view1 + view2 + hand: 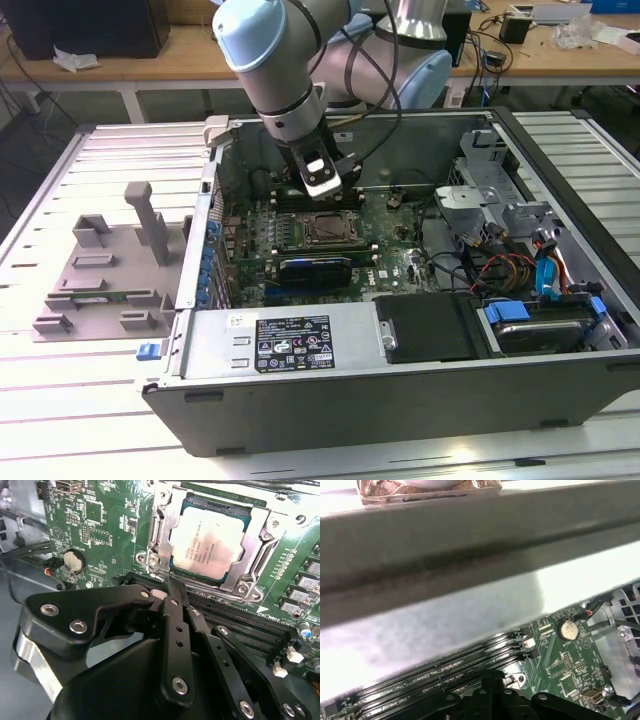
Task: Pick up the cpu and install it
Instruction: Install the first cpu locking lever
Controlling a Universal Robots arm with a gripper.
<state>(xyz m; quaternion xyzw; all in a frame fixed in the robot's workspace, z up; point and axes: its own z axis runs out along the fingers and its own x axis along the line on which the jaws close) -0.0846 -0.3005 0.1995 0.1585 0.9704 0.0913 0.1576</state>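
We see the cpu (212, 542) already seated in its motherboard socket (160, 545), the retention frame closed over it. Our tool (172, 587) hangs just beside it, fingers together and empty. We judge placement done; the socket's latch levers are already down.

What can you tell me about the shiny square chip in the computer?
The cpu is a small flat square with a pale silver metal top bearing fine print. It lies flat in its socket on the green motherboard, with a silver metal frame around its edges. The gripper is beside it, fingers closed together, not touching it.
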